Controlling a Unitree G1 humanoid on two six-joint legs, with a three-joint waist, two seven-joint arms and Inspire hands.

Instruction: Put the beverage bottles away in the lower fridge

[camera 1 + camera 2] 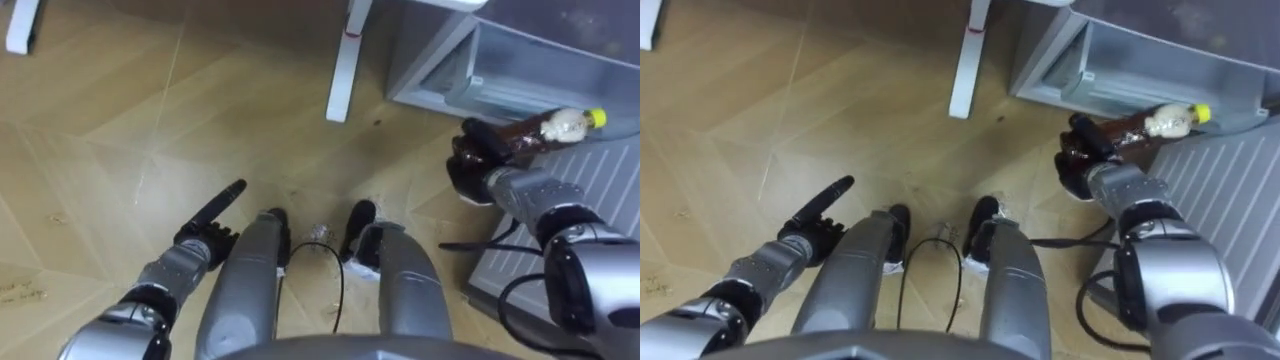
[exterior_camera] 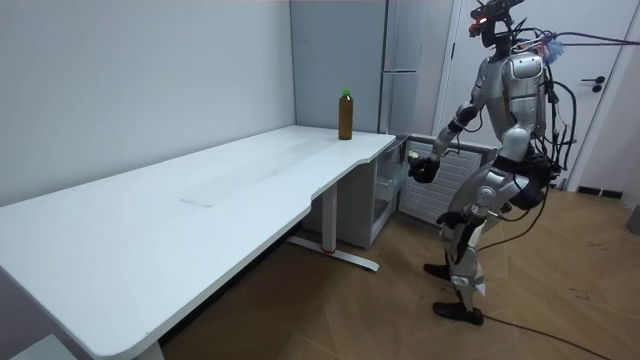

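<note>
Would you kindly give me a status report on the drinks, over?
Right hand shut on brown bottle, near the open lower fridge. Left hand open, empty. Second bottle on the table. Nothing seen in the way.

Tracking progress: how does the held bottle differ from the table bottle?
The held bottle has a yellow cap; the table bottle a green one. The held bottle lies tilted in the right hand by the fridge; the table bottle stands upright on the table. Both hold brown drink.
</note>
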